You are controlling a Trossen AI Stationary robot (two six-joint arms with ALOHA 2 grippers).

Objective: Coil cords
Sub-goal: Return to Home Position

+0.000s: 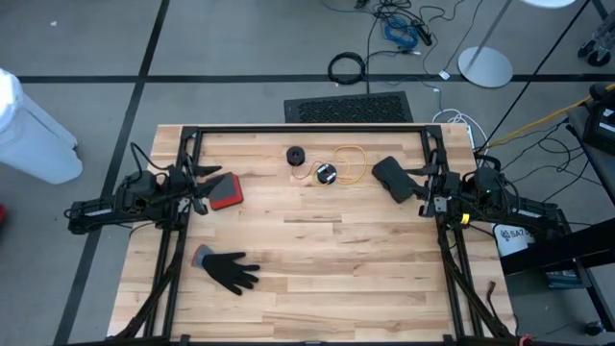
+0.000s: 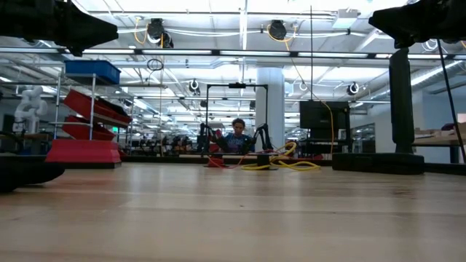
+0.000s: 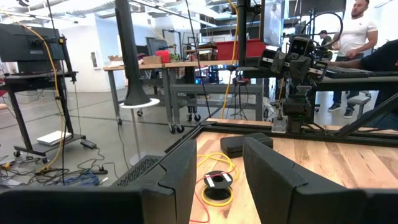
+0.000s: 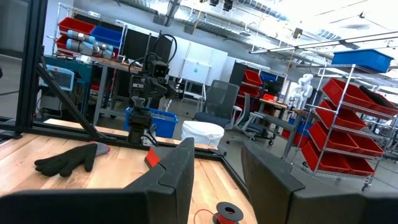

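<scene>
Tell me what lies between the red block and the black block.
In the high view, the black spool of red cord and the yellow cord, partly wound on a spool, lie between the red block and the black block.

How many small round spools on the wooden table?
2. A dark spool near the far edge; a black-and-white spool beside it, amid the loose yellow-orange cord. None apparently hidden.

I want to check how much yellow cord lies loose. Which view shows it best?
The left wrist view: the yellow cord lies close ahead, wound on its spool with loose loops beside. The high view shows it small; the low view only distant loops; the right wrist view leaves it unclear.
</scene>
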